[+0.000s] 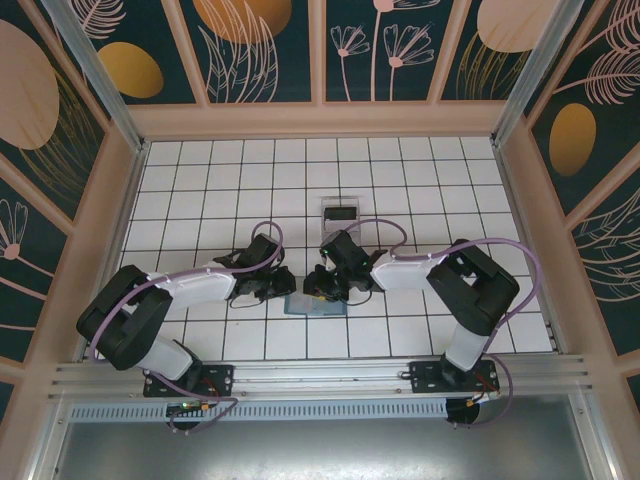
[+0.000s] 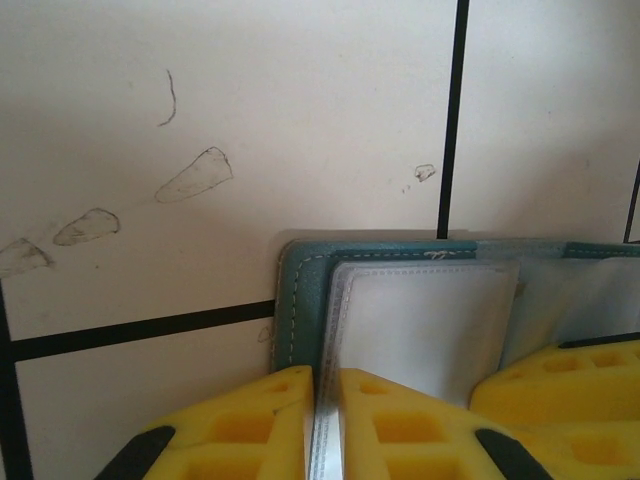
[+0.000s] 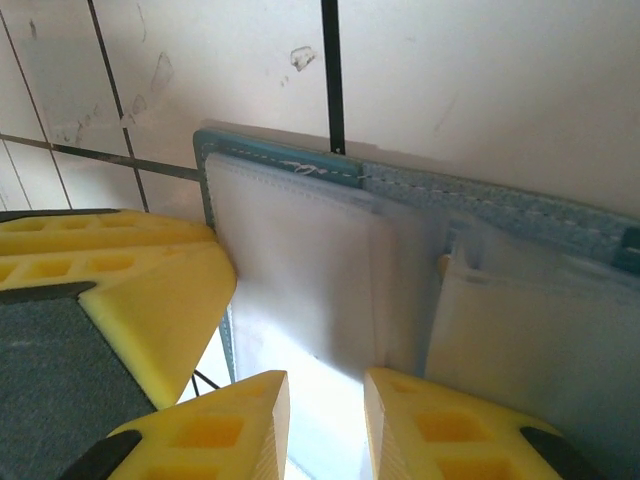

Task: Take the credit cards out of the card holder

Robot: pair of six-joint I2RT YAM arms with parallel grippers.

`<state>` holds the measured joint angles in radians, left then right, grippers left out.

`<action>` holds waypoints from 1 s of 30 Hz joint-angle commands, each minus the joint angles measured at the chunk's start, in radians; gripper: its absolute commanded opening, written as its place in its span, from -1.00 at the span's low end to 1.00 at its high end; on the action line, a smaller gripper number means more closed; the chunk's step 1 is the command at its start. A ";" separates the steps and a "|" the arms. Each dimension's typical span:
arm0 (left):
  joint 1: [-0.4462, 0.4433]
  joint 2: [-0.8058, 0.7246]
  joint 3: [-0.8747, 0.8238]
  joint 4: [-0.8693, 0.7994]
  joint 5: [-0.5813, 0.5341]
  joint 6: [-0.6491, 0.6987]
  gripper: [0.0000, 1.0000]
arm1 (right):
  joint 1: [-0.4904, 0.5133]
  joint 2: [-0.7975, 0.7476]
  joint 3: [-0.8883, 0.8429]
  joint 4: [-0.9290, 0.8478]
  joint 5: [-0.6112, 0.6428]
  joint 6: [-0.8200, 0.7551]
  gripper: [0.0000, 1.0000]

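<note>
- The card holder (image 1: 313,306) lies open on the white tiled table (image 1: 400,180), directly between the two grippers. Its teal cover faces down and its clear sleeves (image 2: 420,320) face up.
- The left gripper (image 2: 325,375) sits at the holder's left end. Its yellow fingers are slightly apart at the edge of one clear sleeve, which runs up through the thin slit between them. The teal stitched border lies just ahead of the fingertips and to their left.
- The right gripper (image 3: 325,385) reaches in from the holder's other side. Its fingers stand slightly apart with a translucent sleeve passing between them, but I cannot tell whether the pads actually pinch it.
- In the right wrist view, the cover's teal stitched edge runs across ahead of the fingertips. A yellow finger (image 3: 110,270) of the left gripper lies close by on the left.
- In the overhead view, a clear tray (image 1: 340,203) sits beyond the right gripper, apart from the holder, and a dark card (image 1: 342,213) lies inside it.
</note>
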<state>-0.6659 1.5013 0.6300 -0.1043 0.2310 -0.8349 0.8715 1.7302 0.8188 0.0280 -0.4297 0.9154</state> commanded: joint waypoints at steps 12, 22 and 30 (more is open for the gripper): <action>0.000 -0.032 -0.019 -0.093 -0.010 -0.006 -0.54 | 0.008 -0.018 0.026 -0.189 0.092 -0.056 -0.43; 0.001 -0.030 -0.013 -0.106 -0.009 0.000 -0.59 | 0.004 -0.031 0.027 -0.204 0.105 -0.068 -0.43; 0.000 -0.053 0.019 -0.127 0.009 0.006 -0.59 | 0.004 -0.024 0.001 -0.173 0.095 -0.057 -0.47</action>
<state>-0.6659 1.4715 0.6300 -0.1669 0.2352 -0.8349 0.8722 1.7065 0.8421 -0.0967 -0.3706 0.8688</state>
